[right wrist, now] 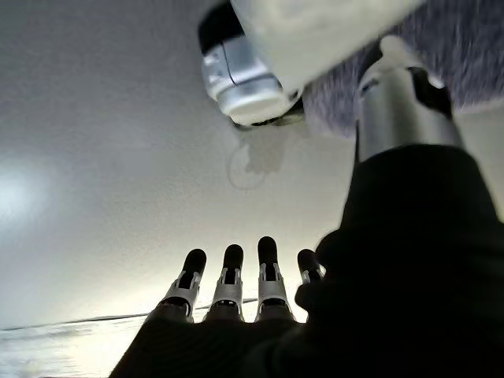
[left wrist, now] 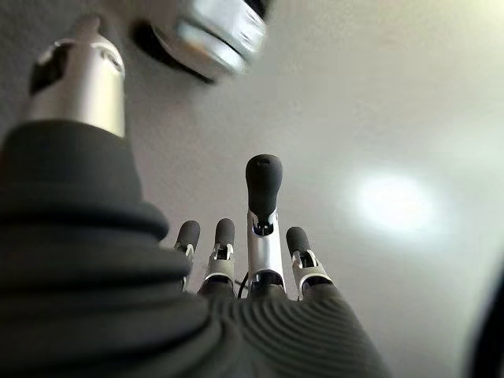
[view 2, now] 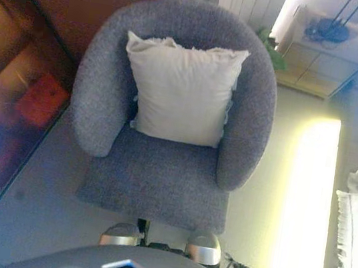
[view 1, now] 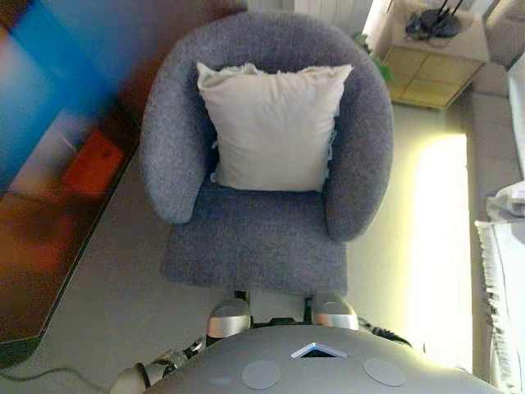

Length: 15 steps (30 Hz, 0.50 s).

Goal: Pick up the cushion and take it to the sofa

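A white square cushion leans upright against the backrest of a round grey armchair straight ahead of me. Both hands hang low at my sides, far from the cushion. My left hand shows in its wrist view with straight fingers over the pale floor, holding nothing. My right hand shows the same in its wrist view, fingers straight and empty. At the right edge a grey sofa carries a white fringed throw.
A dark glossy screen leans along the left side of the chair. A low wooden cabinet with dark items on top stands at the back right. Pale floor runs between the chair and the sofa.
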### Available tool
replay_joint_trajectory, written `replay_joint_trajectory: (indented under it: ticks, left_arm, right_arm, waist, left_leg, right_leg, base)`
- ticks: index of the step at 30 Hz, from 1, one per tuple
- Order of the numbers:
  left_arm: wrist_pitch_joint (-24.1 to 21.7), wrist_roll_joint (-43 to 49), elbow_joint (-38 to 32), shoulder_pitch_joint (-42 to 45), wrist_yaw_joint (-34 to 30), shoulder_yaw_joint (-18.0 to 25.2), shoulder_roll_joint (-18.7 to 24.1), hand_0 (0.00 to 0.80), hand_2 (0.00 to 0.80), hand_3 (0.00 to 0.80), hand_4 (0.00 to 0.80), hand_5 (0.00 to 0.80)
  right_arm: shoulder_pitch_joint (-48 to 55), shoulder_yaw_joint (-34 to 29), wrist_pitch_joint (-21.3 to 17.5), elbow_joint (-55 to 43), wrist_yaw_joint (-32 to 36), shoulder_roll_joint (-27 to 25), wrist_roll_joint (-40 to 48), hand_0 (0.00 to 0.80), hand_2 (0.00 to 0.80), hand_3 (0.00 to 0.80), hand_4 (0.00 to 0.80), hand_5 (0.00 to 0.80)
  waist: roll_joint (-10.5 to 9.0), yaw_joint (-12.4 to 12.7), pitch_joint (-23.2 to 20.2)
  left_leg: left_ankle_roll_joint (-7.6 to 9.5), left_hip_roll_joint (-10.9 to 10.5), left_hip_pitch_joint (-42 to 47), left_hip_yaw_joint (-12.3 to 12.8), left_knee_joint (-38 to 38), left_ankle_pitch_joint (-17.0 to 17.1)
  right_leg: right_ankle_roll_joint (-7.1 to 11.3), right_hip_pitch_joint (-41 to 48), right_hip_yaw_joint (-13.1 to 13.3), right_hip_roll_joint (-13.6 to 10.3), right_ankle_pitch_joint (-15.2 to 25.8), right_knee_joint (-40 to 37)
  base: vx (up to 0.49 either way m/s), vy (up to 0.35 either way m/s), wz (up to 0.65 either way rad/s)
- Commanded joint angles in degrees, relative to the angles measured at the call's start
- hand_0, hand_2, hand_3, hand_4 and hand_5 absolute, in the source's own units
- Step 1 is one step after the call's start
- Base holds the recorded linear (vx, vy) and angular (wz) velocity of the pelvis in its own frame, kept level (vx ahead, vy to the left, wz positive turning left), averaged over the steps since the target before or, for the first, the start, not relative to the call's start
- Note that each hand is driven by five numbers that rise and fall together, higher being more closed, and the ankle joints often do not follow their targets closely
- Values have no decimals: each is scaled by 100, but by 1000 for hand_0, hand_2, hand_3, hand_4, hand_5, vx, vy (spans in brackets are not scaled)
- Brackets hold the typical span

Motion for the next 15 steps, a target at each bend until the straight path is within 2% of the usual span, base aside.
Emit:
replay_joint_trajectory:
  ticks: [1,6,9,15]
  left_arm:
    - [100,48,121,-290,-88,-203,-20,0,0,0,0,0]
    - [141,105,78,-415,-384,-434,-36,0,0,0,0,0]
    - [143,79,55,-459,-383,-595,-54,0,0,0,0,0]
    - [53,21,55,-375,-467,-637,-10,0,0,0,0,0]
  right_arm:
    - [-221,272,108,21,-24,-20,-297,0,0,0,0,0]
    - [-292,538,141,3,-19,38,-385,0,0,0,0,0]
    - [-294,621,126,14,-68,79,-290,0,0,0,0,0]
    - [-271,671,85,53,-75,85,-185,0,0,0,0,0]
  waist:
    - [-199,183,178]
    - [-262,206,28]
    - [-252,166,-43]
    - [-200,133,-54]
  left_leg:
    - [303,-423,-67,-111,428,-794]
    - [280,-476,31,-120,209,-746]
    - [271,-461,58,-71,231,-773]
    - [278,-462,117,-52,258,-798]
  right_leg:
    - [123,209,-442,-90,-530,426]
    - [175,377,-386,-62,-285,-112]
    - [168,430,-328,-38,-260,-207]
    - [141,511,-310,-28,-266,-261]
  base:
    - [-55,-64,-22]
    - [-31,-63,-9]
    - [-3,-54,-1]
    - [-6,-29,-1]
